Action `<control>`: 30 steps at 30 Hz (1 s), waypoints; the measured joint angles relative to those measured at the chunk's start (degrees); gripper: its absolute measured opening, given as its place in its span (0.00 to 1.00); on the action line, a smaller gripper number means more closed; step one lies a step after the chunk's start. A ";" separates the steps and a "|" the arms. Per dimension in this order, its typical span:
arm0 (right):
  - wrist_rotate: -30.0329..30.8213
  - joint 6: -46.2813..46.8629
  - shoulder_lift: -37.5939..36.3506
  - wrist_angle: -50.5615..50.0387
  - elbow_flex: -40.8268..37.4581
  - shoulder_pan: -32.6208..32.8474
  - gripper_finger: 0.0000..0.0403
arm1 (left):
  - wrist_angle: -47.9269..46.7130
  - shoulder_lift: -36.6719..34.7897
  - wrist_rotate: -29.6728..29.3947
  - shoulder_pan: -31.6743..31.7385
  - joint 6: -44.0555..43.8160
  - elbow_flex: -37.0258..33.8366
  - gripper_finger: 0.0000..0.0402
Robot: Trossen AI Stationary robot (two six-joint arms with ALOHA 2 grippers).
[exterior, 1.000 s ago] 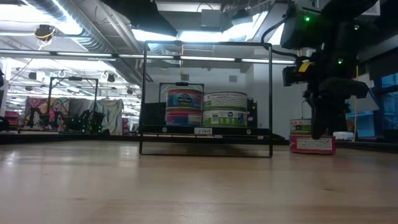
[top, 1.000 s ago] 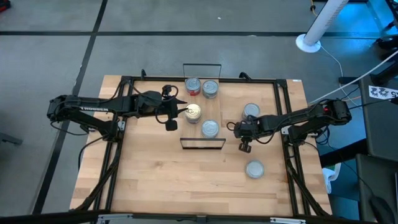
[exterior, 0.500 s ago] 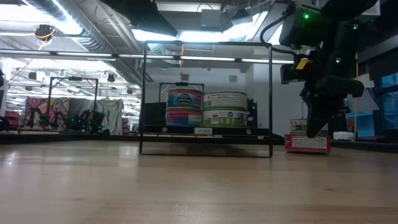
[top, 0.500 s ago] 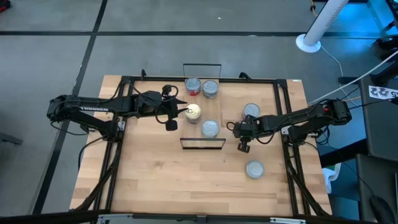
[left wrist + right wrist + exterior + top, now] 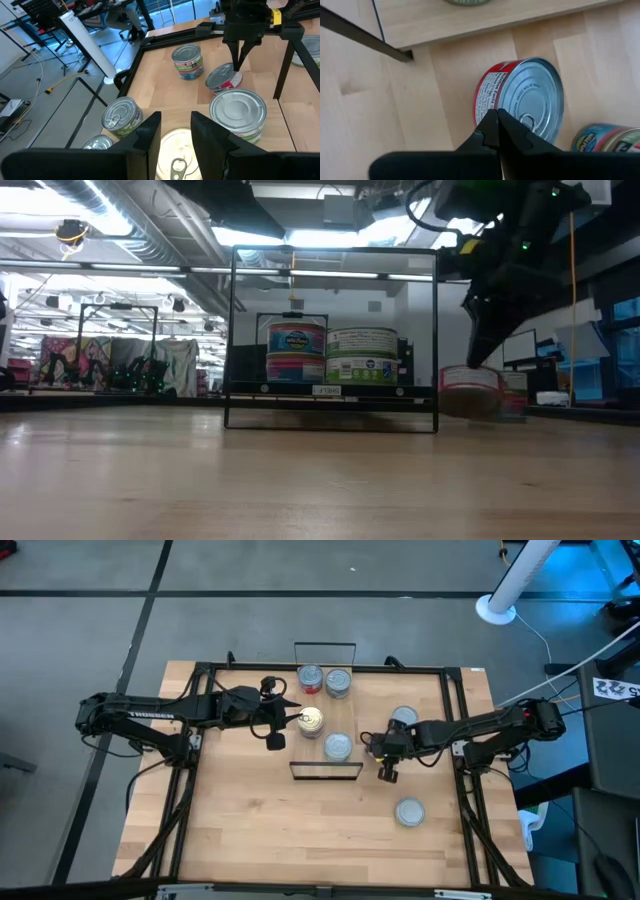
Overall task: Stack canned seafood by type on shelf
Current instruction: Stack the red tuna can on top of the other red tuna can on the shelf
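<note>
**Right arm lifts a red tin toward the shelf**

Over the last second the right gripper (image 5: 384, 772) has slid from the table's right side toward the shelf (image 5: 326, 755), and the red-labelled tin (image 5: 520, 102) now hangs tilted from its closed fingers. The left gripper (image 5: 290, 721) stays still, part open and empty, near the gold-topped tin (image 5: 311, 720) on the shelf. Another tin (image 5: 409, 811) waits near the table's right edge.

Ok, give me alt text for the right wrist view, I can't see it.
The right gripper, shut, holds a red-labelled tin tilted above the wooden table. A blue-labelled tin sits beside it.
</note>
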 joint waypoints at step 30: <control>1.43 -1.27 0.00 -2.58 0.57 -0.02 0.00 | 0.00 0.00 0.00 0.00 -0.20 0.00 0.25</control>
